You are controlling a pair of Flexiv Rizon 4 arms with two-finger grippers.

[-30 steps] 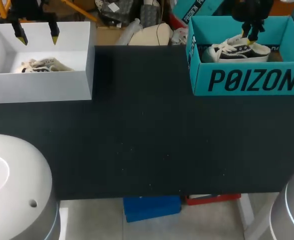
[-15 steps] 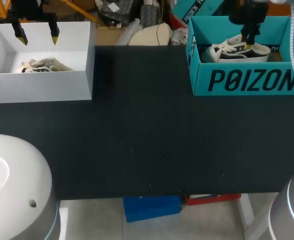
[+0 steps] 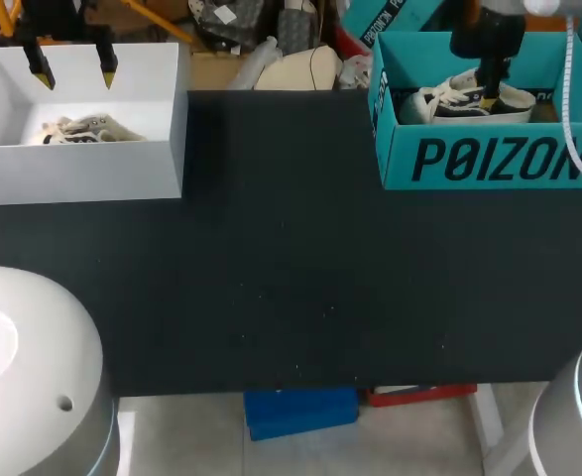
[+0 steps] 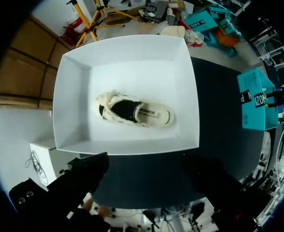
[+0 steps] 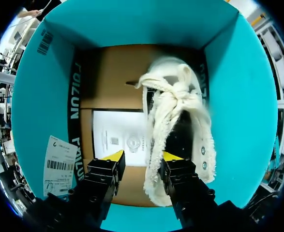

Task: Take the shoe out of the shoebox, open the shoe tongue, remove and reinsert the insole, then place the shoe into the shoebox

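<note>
Head view: the right gripper [image 3: 488, 97] hangs inside the teal shoebox [image 3: 489, 159], over the black-and-white sneaker [image 3: 447, 103]. The left gripper [image 3: 72, 67], fingers apart, hangs above the white box [image 3: 82, 169].

Left wrist view: a cream shoe [image 4: 134, 112] lies in the white box, well ahead.

Right wrist view: fingers spread; the sneaker's laced edge lies between them, unclamped.

My head camera looks down over the whole table [image 3: 291, 288] from behind. My left wrist camera hangs high above the white box [image 4: 132, 67], my right close inside the teal box [image 5: 35, 101]; both boxes show overhead.
</note>
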